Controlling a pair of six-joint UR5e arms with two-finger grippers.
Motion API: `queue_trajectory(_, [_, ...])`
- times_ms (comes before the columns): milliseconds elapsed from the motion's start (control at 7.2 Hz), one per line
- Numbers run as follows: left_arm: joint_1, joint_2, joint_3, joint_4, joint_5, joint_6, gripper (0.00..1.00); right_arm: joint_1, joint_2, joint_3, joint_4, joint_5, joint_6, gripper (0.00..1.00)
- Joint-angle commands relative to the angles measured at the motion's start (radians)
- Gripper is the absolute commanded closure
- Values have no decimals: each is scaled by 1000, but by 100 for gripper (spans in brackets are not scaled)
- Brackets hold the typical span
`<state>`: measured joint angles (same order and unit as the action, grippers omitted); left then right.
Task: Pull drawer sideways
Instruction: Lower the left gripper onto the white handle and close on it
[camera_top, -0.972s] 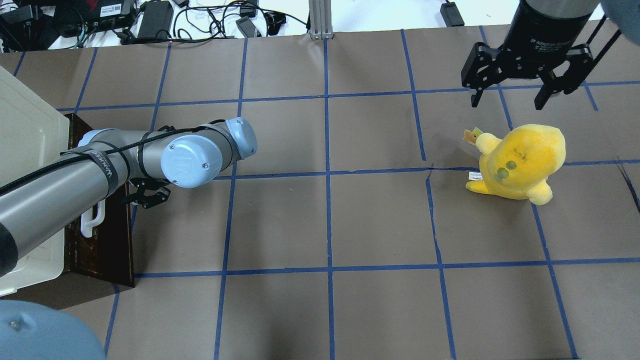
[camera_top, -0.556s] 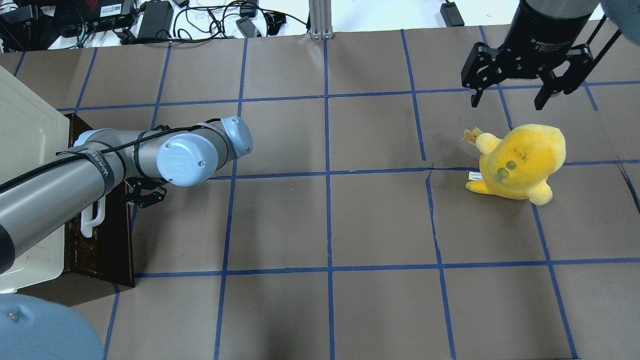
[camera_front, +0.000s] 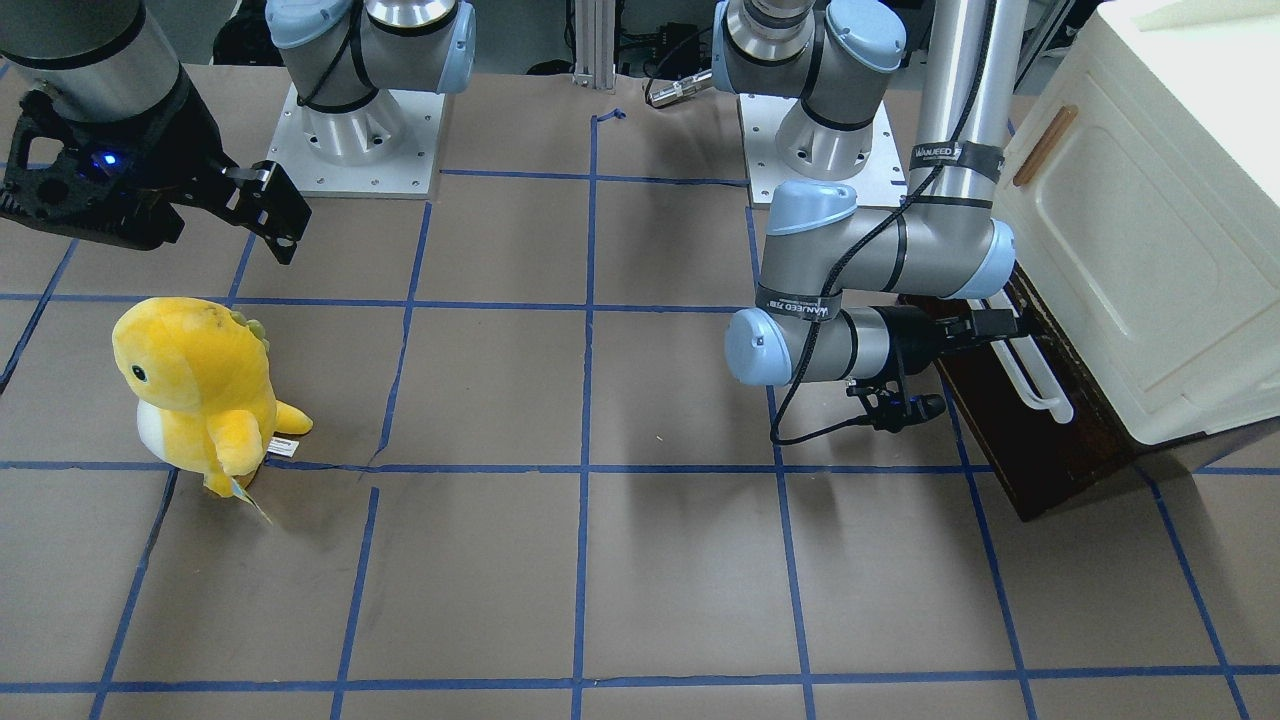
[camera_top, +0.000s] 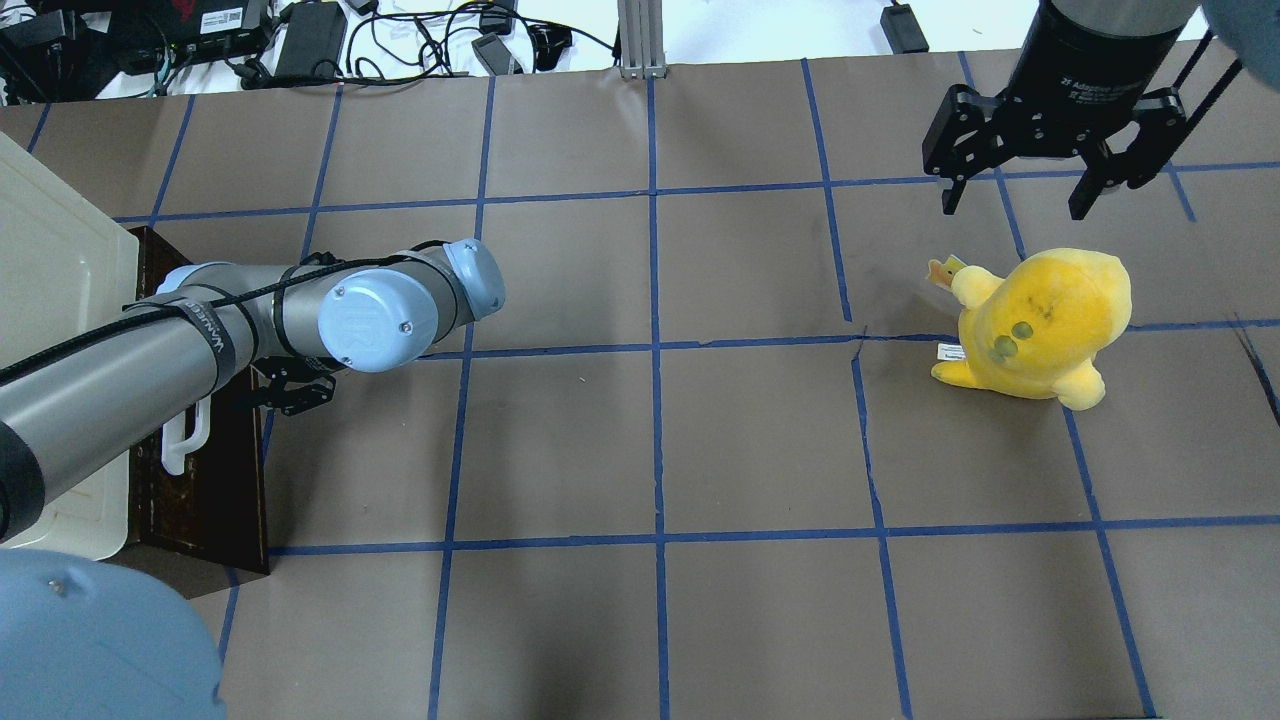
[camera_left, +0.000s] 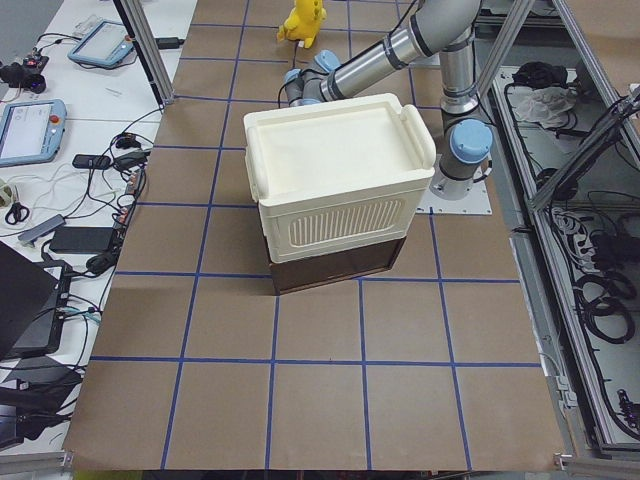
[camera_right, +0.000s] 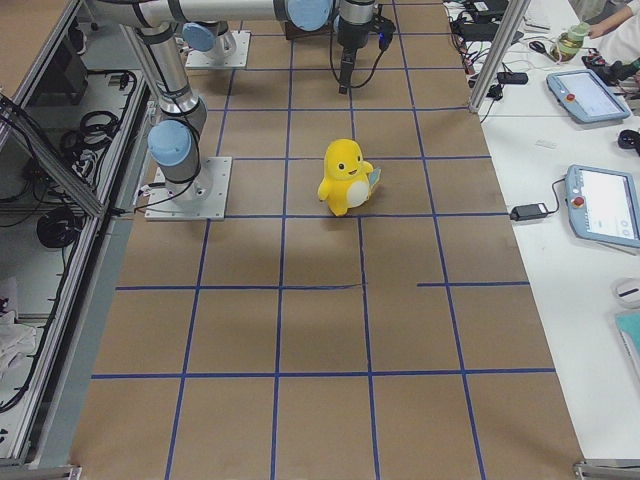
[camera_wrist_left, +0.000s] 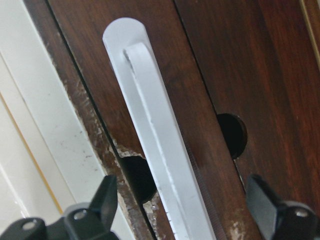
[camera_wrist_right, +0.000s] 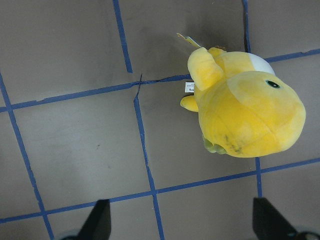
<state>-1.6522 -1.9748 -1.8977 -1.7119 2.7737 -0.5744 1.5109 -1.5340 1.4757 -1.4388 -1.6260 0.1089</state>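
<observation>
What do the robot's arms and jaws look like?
The left arm and right arm are silver-grey tubes with pale blue round joint caps. A black cable is strapped along the left one by black bands with white letters. The right gripper is black, jaws too, under a black cylinder with small white writing.

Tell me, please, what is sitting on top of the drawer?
A cream plastic bin sits on it, covering its top. Only the drawer's dark front and white handle show; its inside is hidden.
</observation>
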Motion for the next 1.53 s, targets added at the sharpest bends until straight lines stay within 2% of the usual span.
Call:
queue_trajectory(0, [0,-4,0,0,1,1,58,0,0,0,1,0,0,0])
queue_trajectory(556, [0,-4,-1,-12,23,7,68,0,0,0,0,0,0,0])
queue_trajectory(1389, [-8,-10,-4,-18,38,5,69,-1,0,0,0,0,0,0])
